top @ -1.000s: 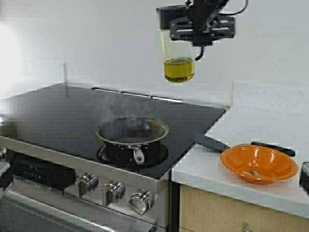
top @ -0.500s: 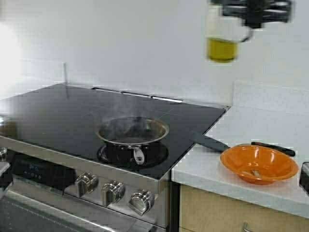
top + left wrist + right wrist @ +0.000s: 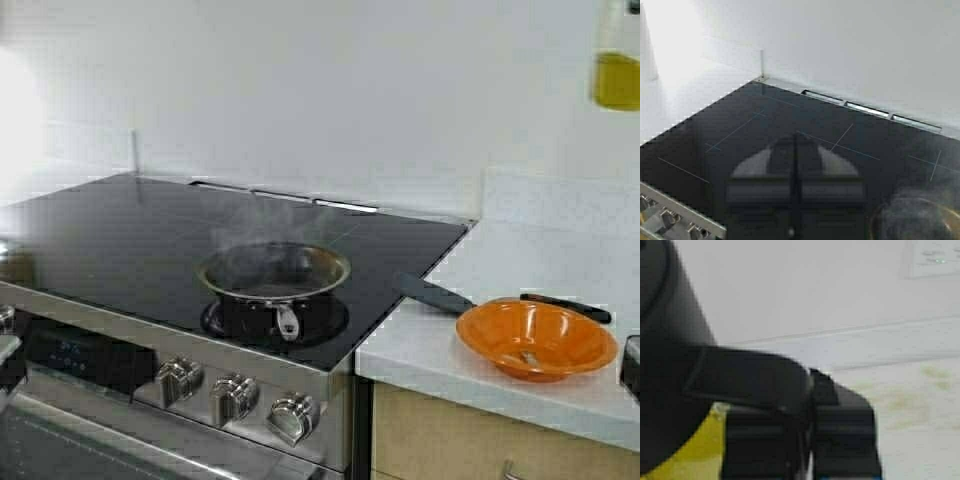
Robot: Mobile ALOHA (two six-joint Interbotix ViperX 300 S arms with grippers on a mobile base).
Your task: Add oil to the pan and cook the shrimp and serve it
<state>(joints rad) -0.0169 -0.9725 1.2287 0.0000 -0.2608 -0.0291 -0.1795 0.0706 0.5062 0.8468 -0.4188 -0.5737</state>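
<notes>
The steel pan (image 3: pixel 275 272) sits on the front burner of the black stove top and gives off smoke; it also shows in the left wrist view (image 3: pixel 920 220). The oil jug (image 3: pixel 616 50) hangs at the top right edge of the high view, with yellow-green oil (image 3: pixel 617 82) in it. My right gripper (image 3: pixel 809 410) is shut on the jug's black handle (image 3: pixel 750 380), above the white counter; oil (image 3: pixel 690 455) shows beside it. My left gripper (image 3: pixel 796 150) is shut and empty over the stove top, left of the pan. The shrimp (image 3: pixel 525 357) lies in the orange bowl (image 3: pixel 535 338).
A black spatula (image 3: pixel 438 294) lies at the counter's edge between stove and bowl, and another dark handle (image 3: pixel 565 307) lies behind the bowl. Stove knobs (image 3: pixel 235 397) line the front. The white wall stands close behind.
My right arm has carried the oil jug up and to the right, from above the back of the stove to the top right edge of the high view. The pan keeps smoking.
</notes>
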